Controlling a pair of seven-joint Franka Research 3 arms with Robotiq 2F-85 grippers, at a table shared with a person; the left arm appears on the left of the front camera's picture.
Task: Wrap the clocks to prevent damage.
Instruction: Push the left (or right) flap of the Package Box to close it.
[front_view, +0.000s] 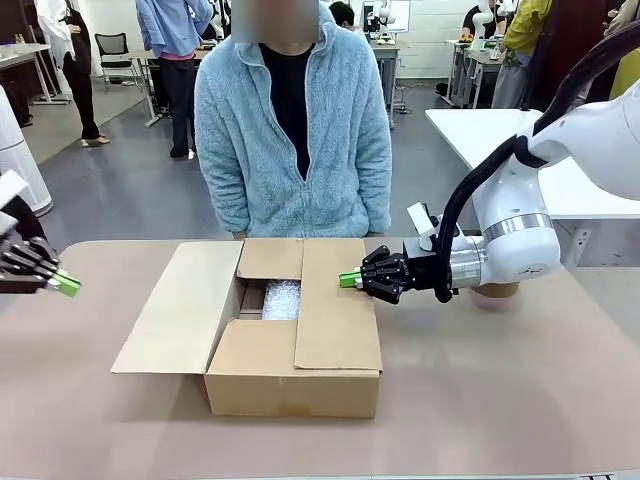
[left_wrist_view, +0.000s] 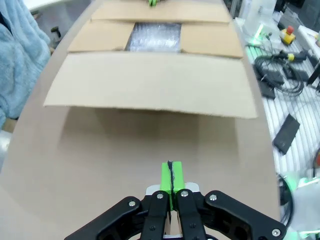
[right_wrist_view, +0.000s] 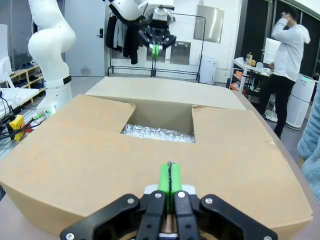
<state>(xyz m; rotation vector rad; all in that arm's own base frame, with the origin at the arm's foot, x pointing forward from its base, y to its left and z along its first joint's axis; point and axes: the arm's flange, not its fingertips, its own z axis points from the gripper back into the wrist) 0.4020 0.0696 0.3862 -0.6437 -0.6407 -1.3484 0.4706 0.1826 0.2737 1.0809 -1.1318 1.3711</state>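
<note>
Front view: the cardboard box (front_view: 290, 395) is sitting centrally, left flap (front_view: 175, 310) spread outward, tabletop (front_view: 500, 400) lying open either side. The right gripper (front_view: 349, 279), pinched closed and empty, is hovering over the outer edge of the right flap (front_view: 335, 310), the bubble-wrapped bundle (front_view: 281, 299) lying inside the box just left of it. The left gripper (front_view: 68, 285), likewise closed, is hanging well apart leftward.

Left wrist view: bare tabletop (left_wrist_view: 125, 145) is stretching from the left gripper (left_wrist_view: 171, 175) to the left flap (left_wrist_view: 150, 85).

Right wrist view: the bubble-wrapped bundle (right_wrist_view: 157, 133) is showing ahead of the right gripper (right_wrist_view: 169, 177).

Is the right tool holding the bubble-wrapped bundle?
No, the right tool is shut on nothing; the bundle lies inside the cardboard box.
</note>
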